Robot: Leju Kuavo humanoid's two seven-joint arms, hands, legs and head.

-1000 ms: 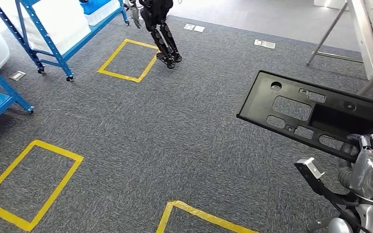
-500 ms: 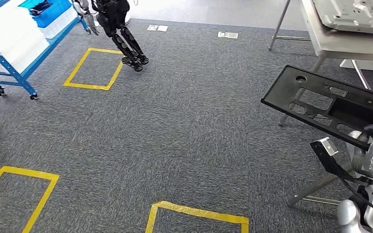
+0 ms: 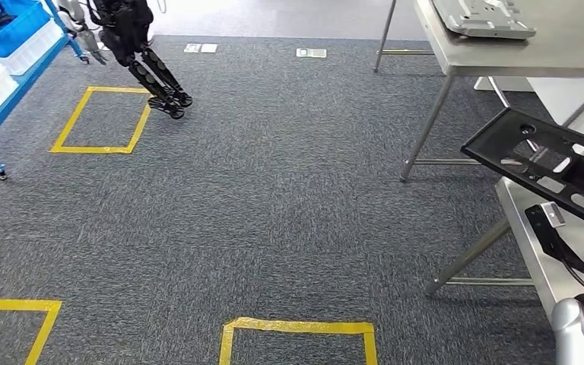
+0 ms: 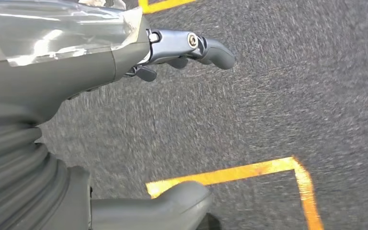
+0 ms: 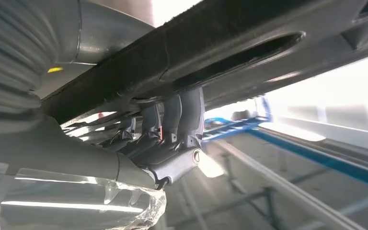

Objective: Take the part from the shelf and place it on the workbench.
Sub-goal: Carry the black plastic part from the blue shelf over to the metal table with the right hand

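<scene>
My right fingers are curled up under the black plastic panel, gripping its lower edge from beneath, so my right hand carries the part. In the head view the panel hangs tilted at about 3 o'clock, above my right forearm and the small clip on its cable.

My left hand hangs over the grey carpet, fingers partly bent and holding nothing that I can see; a yellow tape corner lies on the floor under it.

What has changed is the view itself: I have been turning right. A second ago blue shelving stood large at 10 o'clock and only a corner of the bench showed. Now the shelf has slid to the far 10 o'clock edge, the other robot's dark legs have drifted that way with it, and the steel bench stands at 1 o'clock with a grey tray-like part already on it. A second pale surface sits just under the panel at 4 o'clock. The panel has kept its place against my hand throughout, so the grip has held.

I judge the pick done and the carry nearly over. What is left is to finish squaring up, close on the bench, and lower the panel flat onto a bare stretch clear of the grey part.
</scene>
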